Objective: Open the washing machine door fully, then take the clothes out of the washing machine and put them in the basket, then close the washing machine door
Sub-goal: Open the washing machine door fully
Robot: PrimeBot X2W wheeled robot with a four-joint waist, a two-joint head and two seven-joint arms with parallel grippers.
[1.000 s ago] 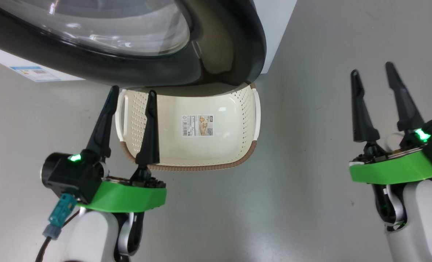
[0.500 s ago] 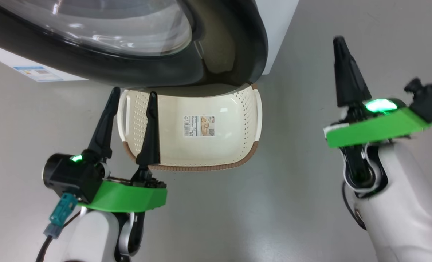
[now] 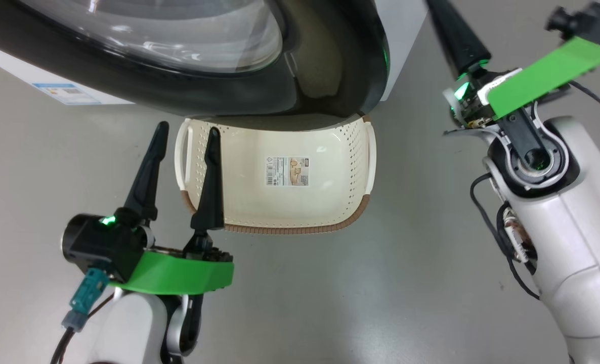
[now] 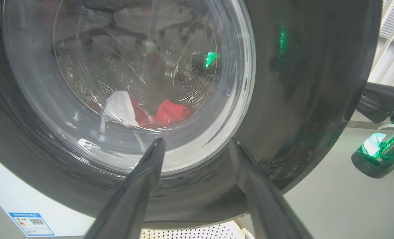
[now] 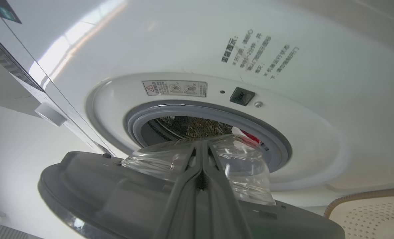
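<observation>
1. The clothes [image 4: 168, 113], red pieces with a white cloth beside them, lie at the bottom of the perforated drum [image 5: 197, 126]. The left wrist view shows them through the door glass. None is out yet.
2. The washing machine door [image 3: 204, 96] stands ajar, not wide. The right wrist view looks across its inner face, where the glass bowl [image 5: 243, 166] appears to sit in front of the grey rubber ring [image 5: 132, 127] and blocks part of the mouth. Opening the door fully looks to be the step in hand.
3. The right gripper [image 5: 202, 147] is clenched on nothing. Its two fingers are pressed into one narrow blade aimed at the gap between the door and the front of the washing machine [image 5: 183, 43]. It is probably held this way to slip behind the rim and push.
4. The left gripper [image 3: 187, 127] is released, jaws wide. It hovers level in front of the lower part of the door, high above the basket [image 3: 353, 146], and touches nothing. It seems kept free for reaching into the drum.
5. The basket sits empty on the floor [image 3: 330, 303], its far edge tucked under the door rim. That puts it close below the mouth, so clothes need only a short carry.
</observation>
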